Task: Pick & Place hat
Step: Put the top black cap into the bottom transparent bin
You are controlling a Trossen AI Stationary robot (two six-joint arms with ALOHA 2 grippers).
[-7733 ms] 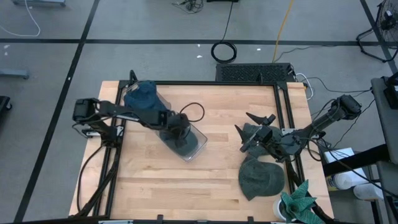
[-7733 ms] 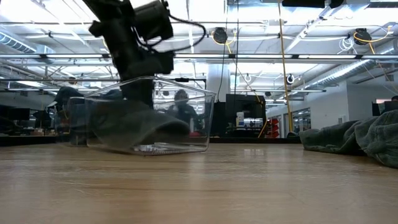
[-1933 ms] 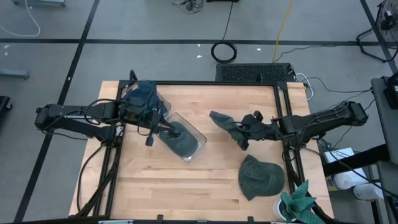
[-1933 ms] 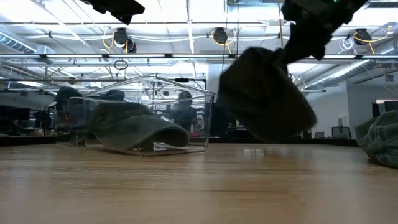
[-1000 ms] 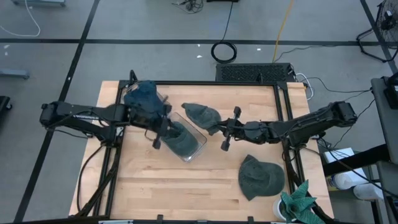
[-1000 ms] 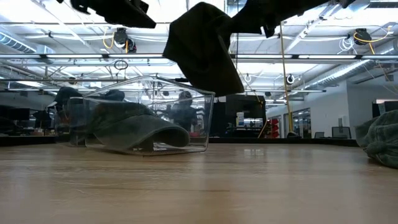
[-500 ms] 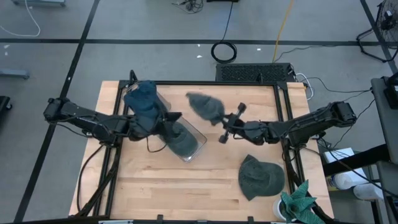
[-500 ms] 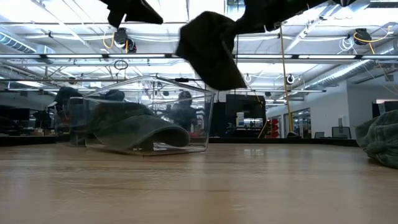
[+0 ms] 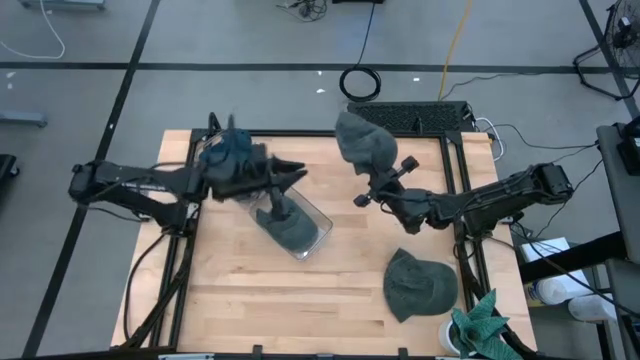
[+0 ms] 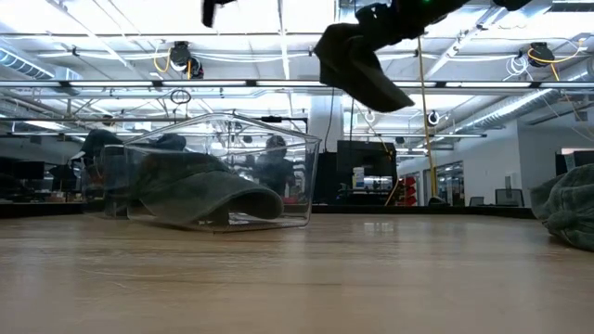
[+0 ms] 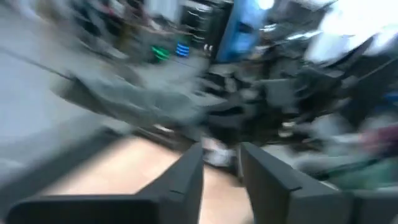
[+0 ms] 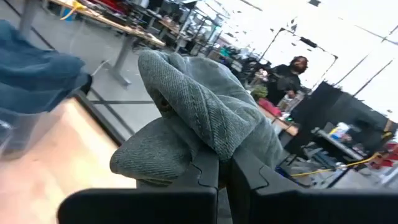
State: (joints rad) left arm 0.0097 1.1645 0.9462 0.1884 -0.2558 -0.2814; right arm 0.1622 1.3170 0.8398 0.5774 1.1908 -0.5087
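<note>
Hat: soft, light, floppy; we judge a fold holds best; right gripper fingers pinching it; left fingers slightly spread

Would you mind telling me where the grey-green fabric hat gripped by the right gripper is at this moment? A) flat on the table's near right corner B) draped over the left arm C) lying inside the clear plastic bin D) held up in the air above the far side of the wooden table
D: the right gripper is shut on the grey-green fabric hat, which hangs clear of the wooden table, well above the clear plastic bin in the low view.
</note>
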